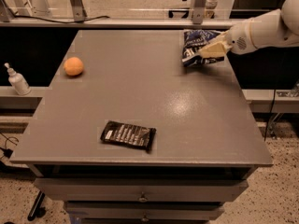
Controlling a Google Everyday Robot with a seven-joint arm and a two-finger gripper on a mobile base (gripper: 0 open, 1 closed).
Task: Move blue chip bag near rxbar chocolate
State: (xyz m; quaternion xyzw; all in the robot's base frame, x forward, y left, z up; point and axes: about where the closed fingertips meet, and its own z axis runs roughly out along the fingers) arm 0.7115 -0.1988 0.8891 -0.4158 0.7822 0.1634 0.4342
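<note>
camera view: jaws grip blue chip bag (193, 46) far-right

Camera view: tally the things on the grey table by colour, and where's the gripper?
Blue: 1, crinkly dark blue foil chip bag
Black: 1, flat rectangular black wrapper bar
Orange: 1, round orange fruit
Total: 3
The gripper is at the chip bag, far right.

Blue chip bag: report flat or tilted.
Tilted: the blue chip bag is propped up crumpled, pinched by the gripper at the table's far right corner.
</note>
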